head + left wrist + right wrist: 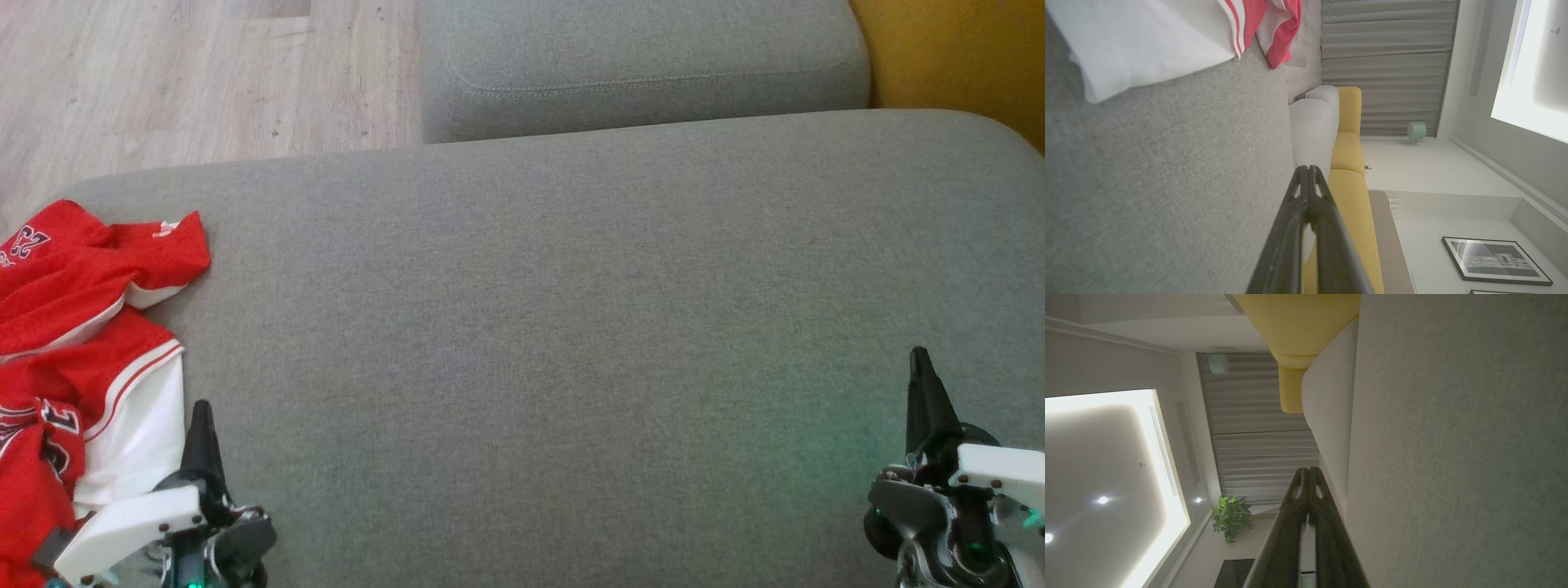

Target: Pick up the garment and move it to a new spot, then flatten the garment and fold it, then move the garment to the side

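Observation:
The garment (pixel 73 327), a red and white jersey with dark numbers, lies crumpled at the left edge of the grey cushion (pixel 571 327); in the left wrist view the garment (pixel 1167 32) fills the top left. My left gripper (pixel 202 412) hovers just right of its white part, fingers together and empty, and the same left gripper (pixel 1308 169) shows tips touching in its own view. Far off at the lower right, my right gripper (pixel 921 359) is also shut with nothing in it; the right gripper (pixel 1308 470) points along the cushion.
A second grey cushion (pixel 645 65) sits behind the main one, with yellow upholstery (pixel 963 57) at the back right. Wooden floor (pixel 163 73) lies beyond the cushion's far left edge. The broad grey surface stretches between the two grippers.

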Robot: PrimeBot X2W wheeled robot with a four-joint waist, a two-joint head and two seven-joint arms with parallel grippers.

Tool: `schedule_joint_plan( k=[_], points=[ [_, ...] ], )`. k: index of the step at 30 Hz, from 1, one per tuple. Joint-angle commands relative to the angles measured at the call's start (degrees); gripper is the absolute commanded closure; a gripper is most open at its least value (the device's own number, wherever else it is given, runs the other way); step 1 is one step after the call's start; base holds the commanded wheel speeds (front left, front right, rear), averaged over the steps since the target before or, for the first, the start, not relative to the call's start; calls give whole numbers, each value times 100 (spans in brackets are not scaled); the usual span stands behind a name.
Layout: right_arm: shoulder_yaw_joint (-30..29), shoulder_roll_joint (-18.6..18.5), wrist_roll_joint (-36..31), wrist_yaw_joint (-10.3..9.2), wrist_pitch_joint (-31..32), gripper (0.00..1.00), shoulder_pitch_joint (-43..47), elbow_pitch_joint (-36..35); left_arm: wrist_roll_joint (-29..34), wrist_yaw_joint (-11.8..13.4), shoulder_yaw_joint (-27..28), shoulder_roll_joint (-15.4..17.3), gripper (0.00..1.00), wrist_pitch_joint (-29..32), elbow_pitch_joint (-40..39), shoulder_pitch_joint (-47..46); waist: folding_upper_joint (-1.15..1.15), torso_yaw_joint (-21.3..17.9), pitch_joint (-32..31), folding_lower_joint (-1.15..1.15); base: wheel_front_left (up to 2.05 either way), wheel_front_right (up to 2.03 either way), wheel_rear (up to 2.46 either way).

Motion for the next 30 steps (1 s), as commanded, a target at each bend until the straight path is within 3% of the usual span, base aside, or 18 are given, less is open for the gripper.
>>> schedule_joint_plan(
  k=[1,30],
  points=[
    [120,-52,42,-4,32,100,-319,-220,-34,-39,222,26,100,18,-211,-275,0,0,0,0,0,0,0],
    [120,-52,42,-4,32,100,-319,-220,-34,-39,222,26,100,18,-211,-275,0,0,0,0,0,0,0]
  ],
)
